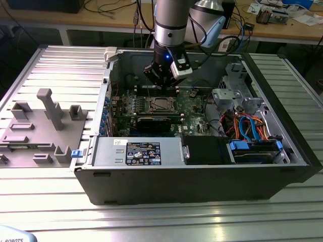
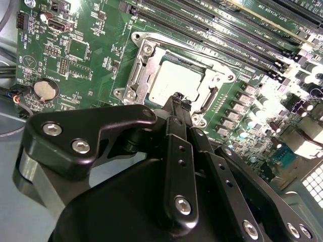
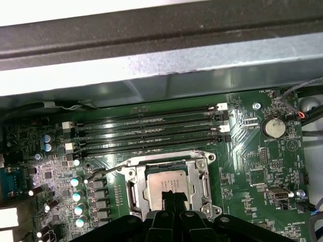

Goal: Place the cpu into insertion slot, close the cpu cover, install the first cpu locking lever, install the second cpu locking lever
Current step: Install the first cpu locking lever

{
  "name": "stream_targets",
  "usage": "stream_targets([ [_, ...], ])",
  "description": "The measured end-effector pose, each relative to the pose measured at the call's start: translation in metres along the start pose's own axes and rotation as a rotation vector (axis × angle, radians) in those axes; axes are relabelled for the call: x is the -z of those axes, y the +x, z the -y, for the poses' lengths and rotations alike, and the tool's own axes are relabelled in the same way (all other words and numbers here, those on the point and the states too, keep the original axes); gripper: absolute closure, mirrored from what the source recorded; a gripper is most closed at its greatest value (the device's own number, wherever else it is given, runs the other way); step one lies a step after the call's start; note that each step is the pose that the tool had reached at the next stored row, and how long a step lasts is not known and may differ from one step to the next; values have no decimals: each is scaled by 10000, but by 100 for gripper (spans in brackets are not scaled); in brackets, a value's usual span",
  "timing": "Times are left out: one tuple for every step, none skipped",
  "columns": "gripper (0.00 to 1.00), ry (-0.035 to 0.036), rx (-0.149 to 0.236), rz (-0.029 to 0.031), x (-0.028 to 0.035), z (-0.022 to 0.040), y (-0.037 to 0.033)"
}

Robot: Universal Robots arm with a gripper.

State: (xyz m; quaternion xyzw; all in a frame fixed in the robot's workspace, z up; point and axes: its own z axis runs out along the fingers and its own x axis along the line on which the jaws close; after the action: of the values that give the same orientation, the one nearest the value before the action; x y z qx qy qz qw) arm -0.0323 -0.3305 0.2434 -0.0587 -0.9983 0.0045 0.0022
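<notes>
Second wrist view: gripper [image 2: 177, 98] pinched shut, empty, over the insertion slot [image 2: 144, 48].
Cpu [image 2: 174, 80] sits in that slot under the cpu cover [image 2: 137, 75]; likely light, stiff, fragile, best gripped by edges.

A robotics lab or electronics workshop is showing itself here; an open computer case [image 1: 202, 166] is lying on a ribbed aluminium table [image 1: 151, 222], its green motherboard [image 1: 151, 108] facing up; a grey fixture tray [image 1: 40, 131] is sitting on the table beside the case, on the exterior view's left; behind the case a wooden workbench [image 1: 282, 27] is running along the back, carrying loose cables [image 1: 116, 10] and small electronic parts [image 1: 270, 14]; an industrial robot arm [image 1: 171, 25] is reaching down into the case.
</notes>
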Motion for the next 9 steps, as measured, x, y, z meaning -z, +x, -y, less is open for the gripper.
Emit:
stream_targets([
  [89, 1, 26, 0, 0, 0, 0],
  [89, 0, 41, 1, 0, 0, 0],
  [89, 1, 54, 0, 0, 0, 0],
  [89, 0, 78, 1, 0, 0, 0],
  [89, 0, 90, 1, 0, 0, 0],
  [89, 0, 100, 0, 0, 0, 0],
  [89, 1, 114, 1, 0, 0, 0],
  [89, 1, 126, 1, 0, 0, 0],
  [89, 1, 135, 1, 0, 0, 0],
])
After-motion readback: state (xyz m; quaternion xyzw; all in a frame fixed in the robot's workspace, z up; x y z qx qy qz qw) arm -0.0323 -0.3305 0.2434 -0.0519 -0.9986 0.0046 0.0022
